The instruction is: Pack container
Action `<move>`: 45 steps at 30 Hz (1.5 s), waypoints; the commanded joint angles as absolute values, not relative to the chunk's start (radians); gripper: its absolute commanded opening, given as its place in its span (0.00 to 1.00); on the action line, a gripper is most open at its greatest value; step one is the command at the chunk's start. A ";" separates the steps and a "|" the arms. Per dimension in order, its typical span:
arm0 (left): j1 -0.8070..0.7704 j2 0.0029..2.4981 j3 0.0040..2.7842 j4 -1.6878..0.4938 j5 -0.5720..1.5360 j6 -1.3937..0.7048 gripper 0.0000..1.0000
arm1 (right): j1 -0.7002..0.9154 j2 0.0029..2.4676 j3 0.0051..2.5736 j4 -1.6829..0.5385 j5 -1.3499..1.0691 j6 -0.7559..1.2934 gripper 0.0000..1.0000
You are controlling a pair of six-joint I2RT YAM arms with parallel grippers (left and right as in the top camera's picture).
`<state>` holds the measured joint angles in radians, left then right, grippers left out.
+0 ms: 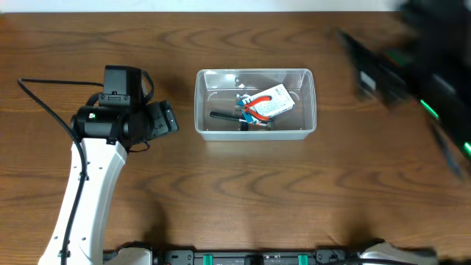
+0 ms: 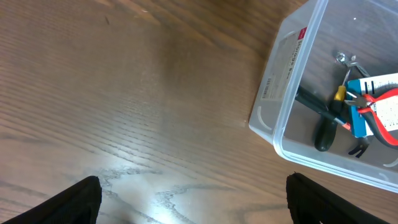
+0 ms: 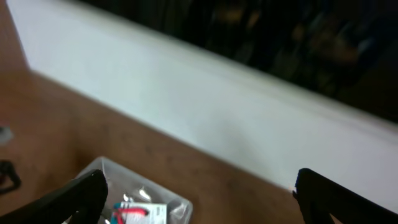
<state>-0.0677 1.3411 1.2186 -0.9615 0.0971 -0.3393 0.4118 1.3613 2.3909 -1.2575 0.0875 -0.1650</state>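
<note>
The clear plastic container (image 1: 255, 103) stands on the wooden table at the middle of the overhead view. Inside lie red-handled pliers on a white card (image 1: 269, 104) and a black-handled tool (image 1: 224, 116). The container also shows in the left wrist view (image 2: 292, 81) and in the right wrist view (image 3: 177, 208). My left gripper (image 1: 165, 118) is open and empty, just left of the container. My right gripper (image 3: 196, 199) is open and empty, raised at the far right; its arm (image 1: 412, 66) is blurred.
A black cable (image 1: 44, 103) runs along my left arm at the far left. A white wall (image 3: 186, 99) edges the table behind the container.
</note>
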 commanded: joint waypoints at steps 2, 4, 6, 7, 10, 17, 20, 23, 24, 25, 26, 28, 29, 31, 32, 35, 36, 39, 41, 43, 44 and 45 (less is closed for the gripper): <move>-0.070 1.347 1.214 -0.963 0.085 -0.333 0.88 | 0.378 1.213 2.346 -1.268 0.109 -0.174 0.99; -0.070 1.347 1.214 -0.963 0.085 -0.333 0.87 | 0.327 1.071 2.231 -1.230 0.123 -0.175 0.99; -0.070 1.347 1.214 -0.963 0.085 -0.333 0.87 | 0.295 0.967 2.115 -1.166 0.124 -0.173 0.99; -0.070 1.347 1.214 -0.963 0.085 -0.333 0.87 | 0.283 0.908 2.041 -1.124 0.124 -0.173 0.99; -0.070 1.347 1.214 -0.963 0.085 -0.333 0.87 | 0.265 0.754 1.828 -1.010 0.124 -0.173 0.99; -0.070 1.347 1.214 -0.963 0.085 -0.333 0.87 | 0.220 0.416 1.267 -0.780 0.124 -0.110 0.99; -0.070 1.347 1.214 -0.963 0.085 -0.333 0.87 | 0.191 0.285 1.026 -0.665 0.123 -0.044 0.99; -0.070 1.347 1.214 -0.963 0.085 -0.333 0.87 | 0.168 0.192 0.834 -0.560 0.123 0.023 0.99; -0.070 1.347 1.214 -0.963 0.085 -0.333 0.87 | 0.163 0.164 0.770 -0.522 0.123 0.040 0.99; -0.070 1.347 1.214 -0.963 0.085 -0.333 0.87 | 0.161 0.144 0.720 -0.493 0.124 0.053 0.99; -0.070 1.347 1.214 -0.963 0.085 -0.333 0.87 | 0.157 0.124 0.666 -0.464 0.124 0.067 0.99; -0.070 1.347 1.214 -0.963 0.085 -0.333 0.87 | 0.156 0.097 0.583 -0.418 0.124 0.086 0.99; -0.070 1.347 1.214 -0.963 0.085 -0.333 0.87 | 0.156 0.084 0.535 -0.388 0.124 0.089 0.99; -0.070 1.347 1.214 -0.963 0.085 -0.333 0.87 | 0.156 0.067 0.451 -0.325 0.124 0.098 0.99; -0.070 1.347 1.214 -0.963 0.085 -0.333 0.87 | 0.156 0.057 0.406 -0.289 0.124 0.109 0.99; -0.070 1.347 1.214 -0.963 0.085 -0.333 0.87 | 0.156 0.032 0.288 -0.200 0.124 0.156 0.99; -0.070 1.347 1.214 -0.963 0.085 -0.333 0.87 | 0.157 0.025 0.253 -0.178 0.124 0.176 0.99; -0.070 1.347 1.214 -0.963 0.085 -0.333 0.87 | 0.157 0.005 0.164 -0.134 0.124 0.249 0.99; -0.070 1.347 1.214 -0.963 0.085 -0.333 0.87 | 0.157 0.005 0.127 -0.121 0.124 0.289 0.99; -0.070 1.347 1.214 -0.963 0.085 -0.333 0.87 | 0.157 0.005 0.111 -0.123 0.123 0.308 0.99; -0.070 1.347 1.214 -0.963 0.085 -0.333 0.87 | 0.157 0.005 0.106 -0.123 0.121 0.307 0.99; -0.070 1.347 1.214 -0.963 0.085 -0.333 0.87 | 0.157 0.005 0.101 -0.123 0.120 0.306 0.99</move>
<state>-0.0677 1.3411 1.2175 -0.9615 0.0975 -0.3393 0.1654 0.0174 0.1123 -0.1333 0.1169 0.2432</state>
